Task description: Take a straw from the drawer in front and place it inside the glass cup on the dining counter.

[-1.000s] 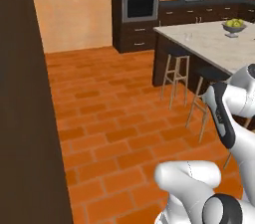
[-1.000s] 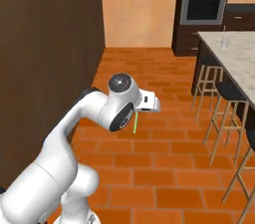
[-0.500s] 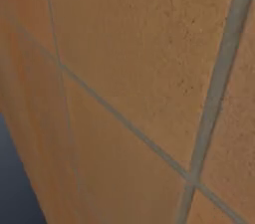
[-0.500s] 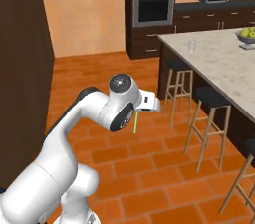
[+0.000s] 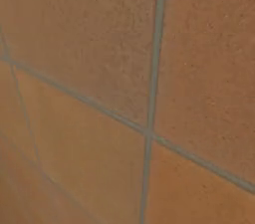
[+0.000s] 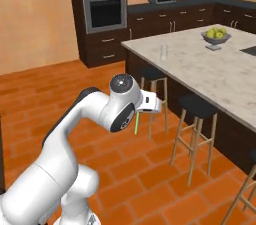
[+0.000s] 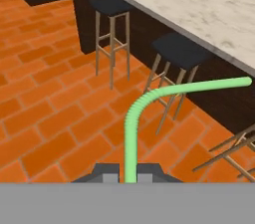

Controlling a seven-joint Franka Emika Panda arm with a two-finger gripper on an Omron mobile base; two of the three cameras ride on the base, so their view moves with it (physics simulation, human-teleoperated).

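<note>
Straw (image 7: 130,133) sits pinched between the closed fingers of the gripper (image 7: 129,170) at lower centre of the hand view, mid-carry; next, I judge, comes reaching the glass cup (image 6: 163,52) on the dining counter (image 6: 200,71), upper right.

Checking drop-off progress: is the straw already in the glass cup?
No, the straw is clamped in the gripper; the glass cup stands apart on the dining counter.

The dining counter (image 6: 200,64) bears the glass cup (image 6: 163,52) and a fruit bowl (image 6: 216,37).
</note>
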